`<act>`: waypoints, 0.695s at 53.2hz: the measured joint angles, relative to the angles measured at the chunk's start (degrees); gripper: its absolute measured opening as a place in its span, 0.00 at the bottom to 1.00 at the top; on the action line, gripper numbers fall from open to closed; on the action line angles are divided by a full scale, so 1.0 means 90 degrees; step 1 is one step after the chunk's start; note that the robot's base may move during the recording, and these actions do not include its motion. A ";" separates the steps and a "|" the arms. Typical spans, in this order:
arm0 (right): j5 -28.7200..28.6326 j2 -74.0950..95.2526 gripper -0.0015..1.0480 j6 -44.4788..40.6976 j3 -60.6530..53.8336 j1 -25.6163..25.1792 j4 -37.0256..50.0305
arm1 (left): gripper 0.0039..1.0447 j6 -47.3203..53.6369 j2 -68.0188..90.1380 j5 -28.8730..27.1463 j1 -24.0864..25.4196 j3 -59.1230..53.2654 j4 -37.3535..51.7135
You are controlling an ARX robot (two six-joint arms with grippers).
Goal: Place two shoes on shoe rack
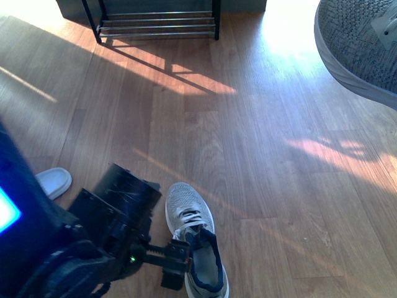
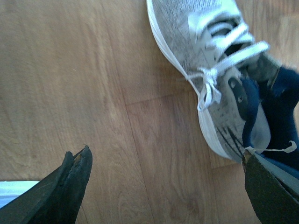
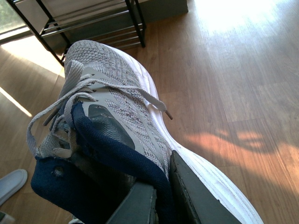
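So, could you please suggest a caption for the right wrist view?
Right gripper clamps a grey knit sneaker by its navy collar above the wooden floor, shoe rack beyond.

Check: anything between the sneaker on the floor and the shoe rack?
No. Front view: only bare wooden floor, sunlit and crossed by the rack's shadow, separates that grey sneaker from the shoe rack.
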 joint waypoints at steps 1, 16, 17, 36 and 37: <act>0.0000 0.0000 0.06 -0.0002 0.0000 0.0000 0.0000 | 0.91 0.0056 0.0238 0.0109 -0.0075 0.0148 0.0005; 0.0000 0.0000 0.06 0.0000 0.0000 0.0000 0.0000 | 0.91 0.0255 0.1486 0.0631 -0.0350 0.1467 -0.0253; -0.0002 0.0000 0.06 -0.0002 0.0000 0.0000 0.0000 | 0.91 0.0253 0.1530 0.0624 -0.0352 0.1525 -0.0272; -0.0002 0.0000 0.06 -0.0002 0.0000 0.0000 0.0000 | 0.90 -0.0192 0.2135 0.0202 -0.0335 0.2130 -0.0376; -0.0002 0.0000 0.06 -0.0002 0.0000 0.0000 0.0000 | 0.89 -0.0202 0.2147 0.0182 -0.0335 0.2137 -0.0379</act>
